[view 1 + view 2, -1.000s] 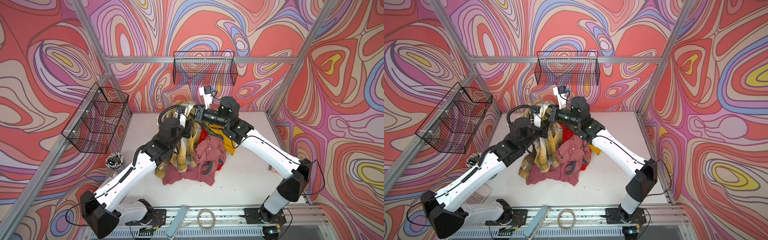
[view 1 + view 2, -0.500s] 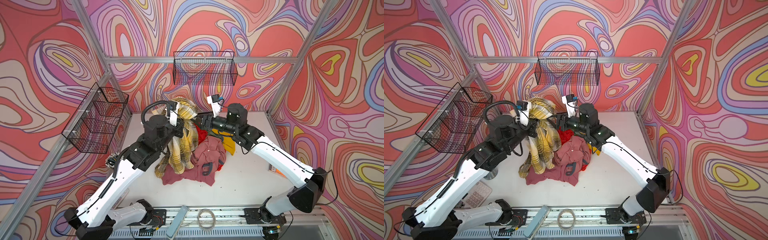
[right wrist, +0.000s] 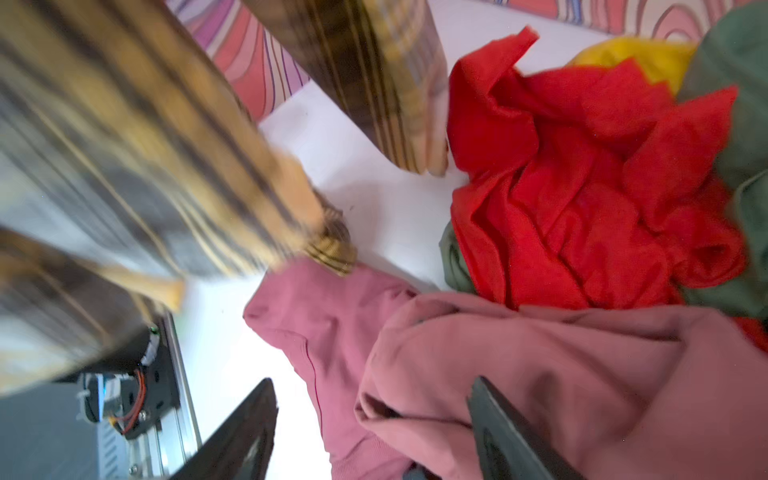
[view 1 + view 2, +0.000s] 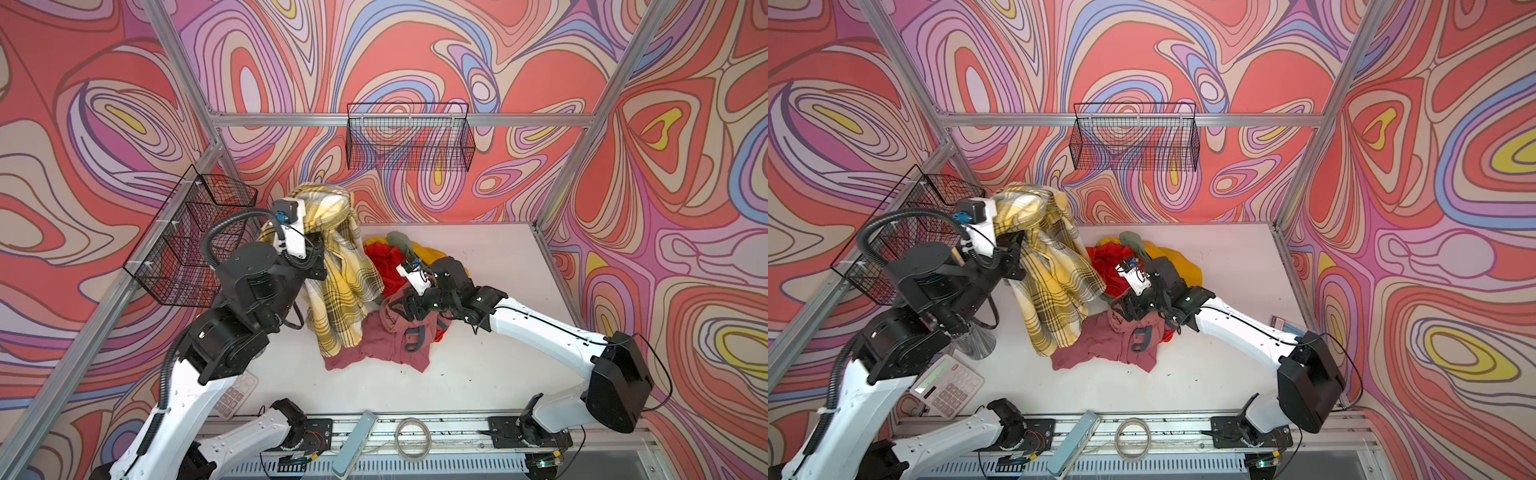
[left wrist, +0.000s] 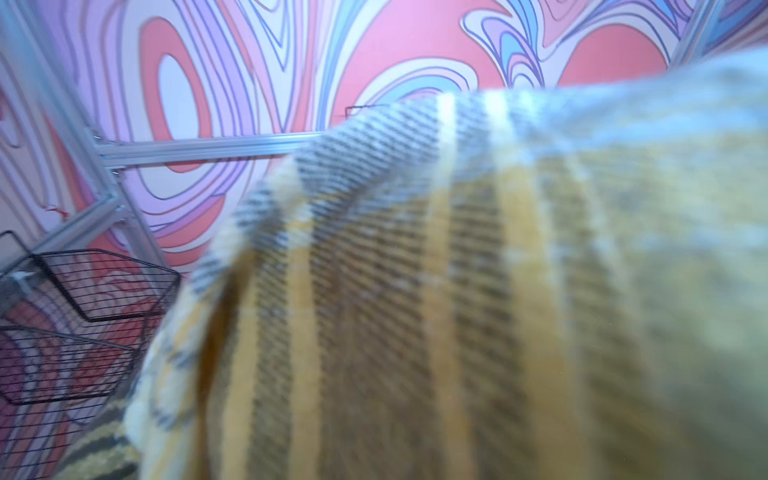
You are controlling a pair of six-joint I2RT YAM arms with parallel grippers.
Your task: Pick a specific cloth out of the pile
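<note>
The cloth (image 4: 340, 286) (image 4: 1054, 286), yellow-and-cream plaid, hangs high at the back left from my left gripper (image 4: 318, 249) (image 4: 1013, 253). That gripper is shut on its top, and the fabric hides the fingers. The cloth's lower end still drapes onto the pile (image 4: 395, 266) (image 4: 1113, 262) of red, yellow, olive and pink garments. In the left wrist view the plaid cloth (image 5: 457, 291) fills most of the picture. My right gripper (image 4: 399, 309) (image 4: 1123, 307) (image 3: 374, 386) is open low over the pink garment (image 3: 519, 374), with nothing between the fingers (image 3: 249, 424).
A wire basket (image 4: 409, 141) hangs on the back wall. A second one (image 4: 191, 241) hangs on the left wall, close to my left arm. A calculator (image 4: 946, 386) and a clear cup (image 4: 976, 340) sit at the front left of the white table (image 4: 478, 374).
My left arm has lifted the plaid cloth up and to the left. My right gripper let go of it, opened, and dropped down and right onto the pink garment.
</note>
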